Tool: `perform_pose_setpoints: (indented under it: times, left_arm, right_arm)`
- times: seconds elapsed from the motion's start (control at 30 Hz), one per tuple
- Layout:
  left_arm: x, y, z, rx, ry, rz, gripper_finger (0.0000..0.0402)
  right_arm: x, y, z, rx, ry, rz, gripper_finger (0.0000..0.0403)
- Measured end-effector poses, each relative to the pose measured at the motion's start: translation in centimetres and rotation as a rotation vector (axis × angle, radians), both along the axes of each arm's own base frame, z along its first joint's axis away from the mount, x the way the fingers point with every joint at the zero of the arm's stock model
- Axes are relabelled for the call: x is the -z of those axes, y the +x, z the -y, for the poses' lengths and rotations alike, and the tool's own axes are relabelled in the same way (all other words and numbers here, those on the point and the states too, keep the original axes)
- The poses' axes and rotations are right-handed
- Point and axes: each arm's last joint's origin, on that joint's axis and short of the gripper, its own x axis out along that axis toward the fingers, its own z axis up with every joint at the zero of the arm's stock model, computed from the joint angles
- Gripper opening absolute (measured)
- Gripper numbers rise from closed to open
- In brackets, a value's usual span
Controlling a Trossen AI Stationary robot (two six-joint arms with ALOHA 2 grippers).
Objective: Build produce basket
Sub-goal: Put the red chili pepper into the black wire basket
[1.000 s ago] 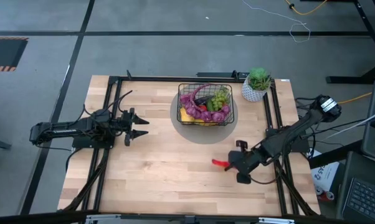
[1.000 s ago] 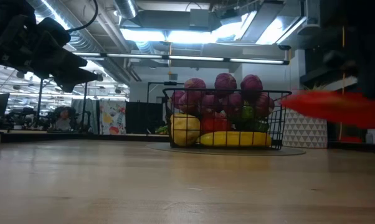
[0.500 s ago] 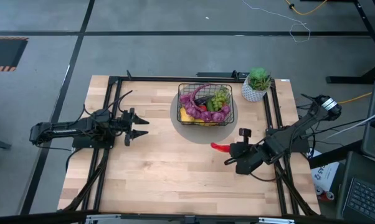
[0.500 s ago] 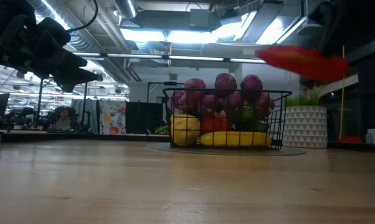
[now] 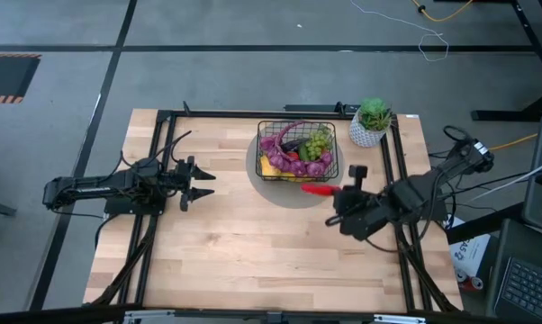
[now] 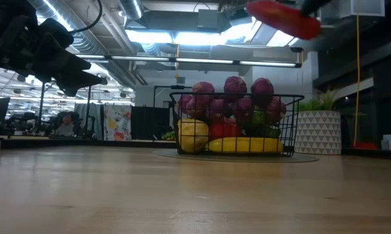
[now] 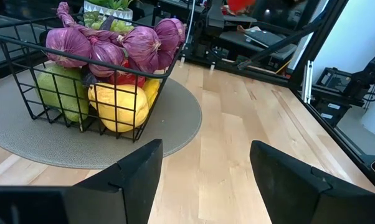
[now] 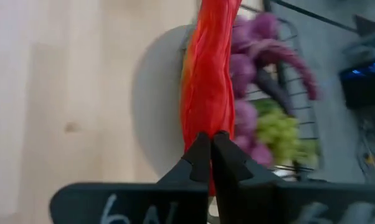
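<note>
A pale wooden table point(image 5: 244, 243) stands on a grey floor, with a black frame around its edges. From above, the black wire basket point(image 5: 296, 151) sits on a round grey mat point(image 5: 280, 193) near the table's far edge, filled with purple onions point(image 5: 273, 148), green grapes point(image 5: 318, 142) and a yellow banana point(image 5: 275, 171). A potted plant point(image 5: 372, 121) stands just beside it. The right gripper point(image 5: 336, 195) is pinched tight on a red chili point(image 5: 318, 190), which hangs above the mat's edge just beside the basket's near right corner. The left gripper point(image 5: 202, 183) waits well apart on the left side, its 2 fingers spread wide and holding nothing.

At table height, the chili point(image 6: 283, 17) is high up, above and to the right of the basket point(image 6: 234, 127).

The left wrist camera shows the basket point(image 7: 81, 74) ahead, beyond its own left finger.

The right wrist camera shows the closed fingertips point(image 8: 207, 155) clamped on the chili point(image 8: 207, 81), the basket point(image 8: 281, 106) beyond it.
</note>
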Motion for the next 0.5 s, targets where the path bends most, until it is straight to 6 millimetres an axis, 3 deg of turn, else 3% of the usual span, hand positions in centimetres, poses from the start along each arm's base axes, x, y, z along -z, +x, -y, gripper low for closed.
perform_pose_setpoints:
  times: [0.5]
  left_arm:
    - [0.0,0.0,0.0,0.000,0.000,0.000,0.0238]
  right_arm:
    - [-7.4,0.4,6.2,0.166,-0.011,0.029,0.0000]
